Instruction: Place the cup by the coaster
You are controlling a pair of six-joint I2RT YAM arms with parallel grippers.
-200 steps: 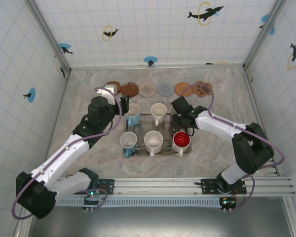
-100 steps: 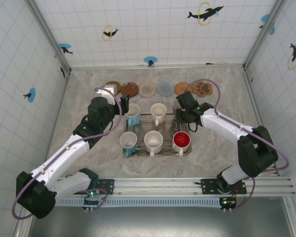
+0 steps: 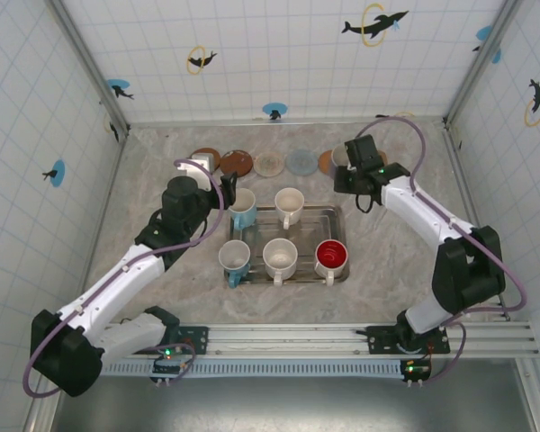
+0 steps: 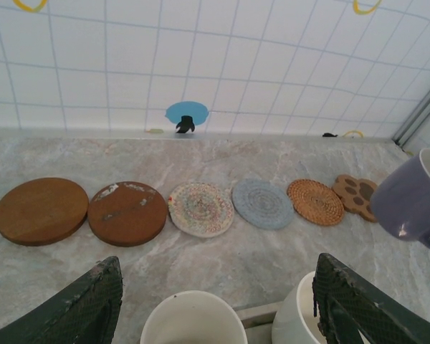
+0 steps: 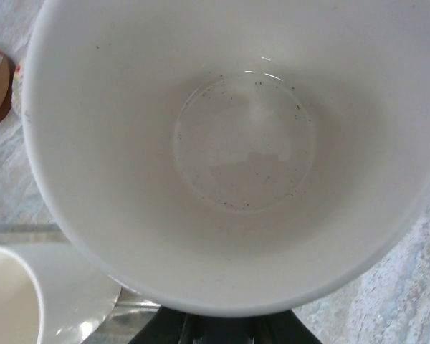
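- 1 left gripper (image 3: 229, 191) hangs over the back-left cup of the tray; its fingers (image 4: 79, 304) stand well apart and hold nothing.
- 6 coasters lie in 1 row along the far side of the table (image 3: 153, 279). From the left they are:
  - the dark wooden coaster (image 4: 41, 211)
  - the reddish-brown coaster (image 4: 127, 213), with a pale scuff
  - the pale woven coaster (image 4: 201, 208)
  - the blue-grey coaster (image 4: 263, 203)
  - the orange wicker coaster (image 4: 315, 201)
  - the paw-shaped coaster (image 4: 356, 193)
- 1 metal tray (image 3: 319, 225) sits near the middle of the table and carries 5 cups.
  - The back row has 2: the pale blue cup (image 3: 243, 209) and the white cup (image 3: 290, 204).
  - The front row has 3: the blue-handled cup (image 3: 234, 258), the cream cup (image 3: 280, 257) and the red cup (image 3: 331, 256).
- 1 lavender cup (image 4: 412, 197), white inside, is off the tray and held up at the right end of the coaster row. It is just beside the paw-shaped coaster and over the orange wicker one.
- 1 right gripper (image 3: 349, 169) is clamped on that lavender cup.
- The walls carry picture stickers: dark sea animals on blue discs or in yellow rings.
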